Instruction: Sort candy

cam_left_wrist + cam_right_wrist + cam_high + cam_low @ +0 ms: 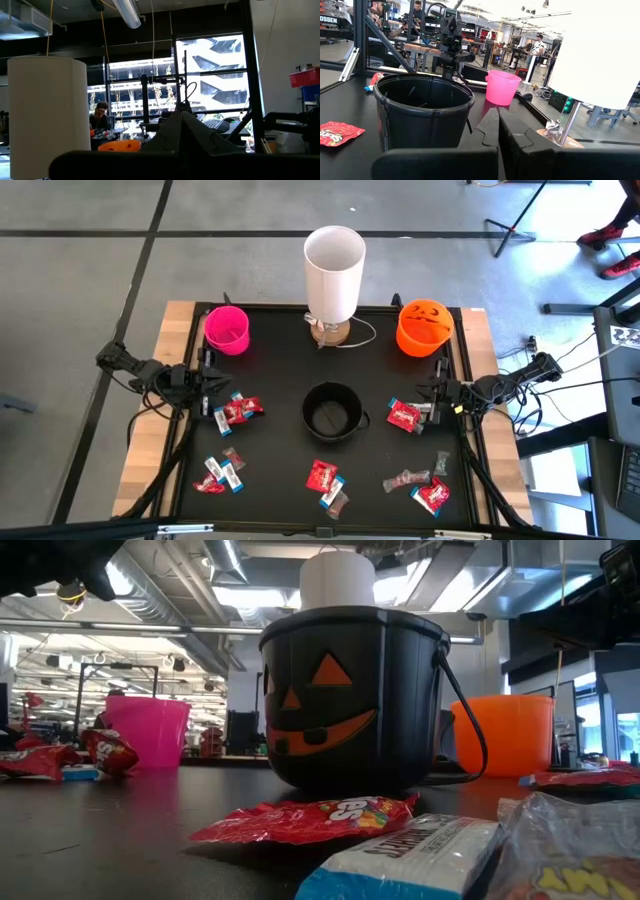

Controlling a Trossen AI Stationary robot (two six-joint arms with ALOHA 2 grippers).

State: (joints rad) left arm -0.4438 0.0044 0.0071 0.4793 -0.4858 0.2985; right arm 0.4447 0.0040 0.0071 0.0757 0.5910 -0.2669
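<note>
Left hand (212, 385) pinched together, gripping nothing, parked at the worktop's (280, 430) left edge just beside a red packet (240, 411). Right hand (432, 395) same deal, fingers together, empty, right next to another red packet (404, 416). Rest of the candy (325, 480) scattered across the front, around the black bucket (331, 411). Probably light, crinkly, slippery stuff; best pinched across the flat middle of a wrapper.
</note>
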